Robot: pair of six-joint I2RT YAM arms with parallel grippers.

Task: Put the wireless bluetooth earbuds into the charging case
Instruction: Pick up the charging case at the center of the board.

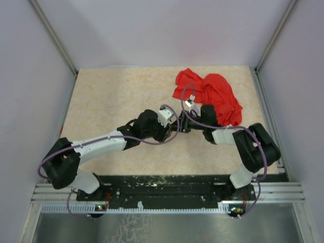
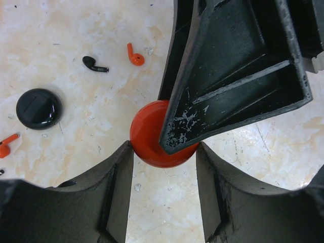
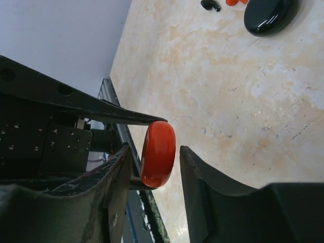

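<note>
L jaws abt half open, clamped on red disc (image 2: 147, 135) by its rim; R jaws straddle disc's flat faces w/ thin gaps both sides, holding nothing; black case (image 2: 39, 109) lies flat on worktop (image 2: 76, 30), apart from disc; black bud (image 2: 94, 63) & orange bud (image 2: 134, 55) lie loose near case, outside it.

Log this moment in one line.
left jaws: gripping red disc | right jaws: open around it | charging case, earbuds: on table

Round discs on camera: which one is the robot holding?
The red disc, pinched at its rim by the left gripper; the black charging case lies untouched on the table.
</note>
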